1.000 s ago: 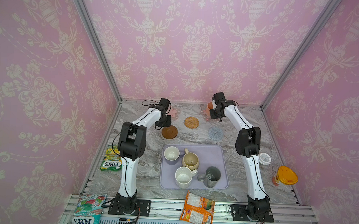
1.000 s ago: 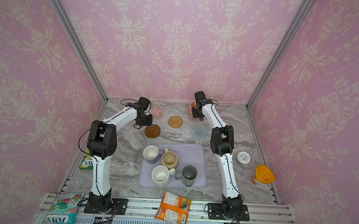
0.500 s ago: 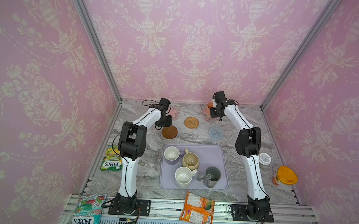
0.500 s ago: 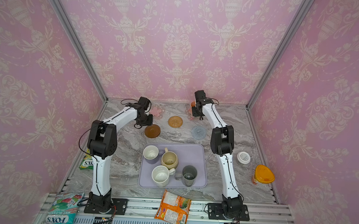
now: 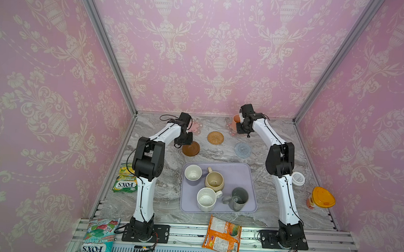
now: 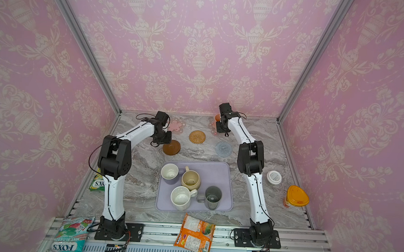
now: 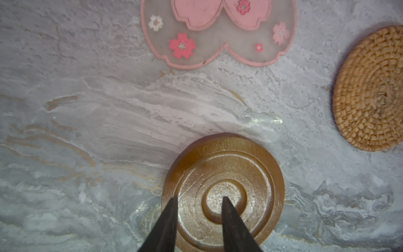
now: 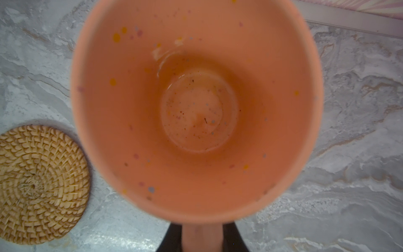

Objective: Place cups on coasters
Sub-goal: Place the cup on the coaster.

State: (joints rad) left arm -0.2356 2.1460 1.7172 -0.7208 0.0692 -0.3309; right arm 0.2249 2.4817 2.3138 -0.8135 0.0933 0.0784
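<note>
Upside down, "FOX'S" and "SPRINGTEA" stand on the green packet [image 5: 125,181]. "MINT BLOSSOM" and "FOX'S" stand on the teal bag [image 5: 98,236]. Both lie well away from the left fingers [image 7: 166,220].

Three walls [image 5: 219,49] close the space in, papered pink with a cream pattern of urns, garlands and leafy scrolls. Bare metal posts [image 5: 110,53] run up the two back corners. The counter [image 5: 170,174] has a grey marble look, veined in white and pale brown. A ribbed metal rail [image 5: 186,231] edges its front. The light is soft and even, with faint glints on the counter.
</note>
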